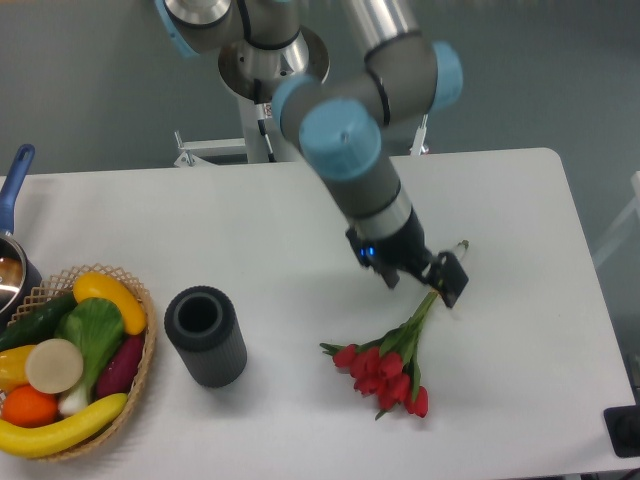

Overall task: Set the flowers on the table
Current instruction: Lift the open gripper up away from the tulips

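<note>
Already the red tulips (385, 372) lie toward the front right of the white table (520, 200), and the gripper (433, 280) is wide open above their stems — rising now would leave the bunch in place.

The arm (355, 150) is built of smooth silver-grey tubes with fat rounded joints, each capped in light blue. Its lowest section turns black at the wrist, where a small blue light glows, and ends in a black tool (432, 277) with stubby fingers.
</note>
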Robot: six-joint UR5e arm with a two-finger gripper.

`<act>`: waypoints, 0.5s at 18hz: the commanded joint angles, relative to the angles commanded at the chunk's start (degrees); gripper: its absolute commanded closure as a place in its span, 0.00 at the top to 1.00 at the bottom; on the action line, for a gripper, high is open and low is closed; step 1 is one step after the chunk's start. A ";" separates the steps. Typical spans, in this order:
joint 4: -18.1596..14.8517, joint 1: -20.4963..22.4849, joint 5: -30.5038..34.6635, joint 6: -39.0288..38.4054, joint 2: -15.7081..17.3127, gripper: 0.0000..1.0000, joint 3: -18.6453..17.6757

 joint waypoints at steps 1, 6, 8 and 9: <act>-2.47 1.49 -0.89 2.21 1.23 1.00 0.00; -7.15 7.82 -8.35 10.74 6.33 1.00 -1.57; -8.20 10.55 -10.82 13.99 8.09 1.00 -2.98; -8.90 11.52 -11.61 16.01 8.62 1.00 -3.59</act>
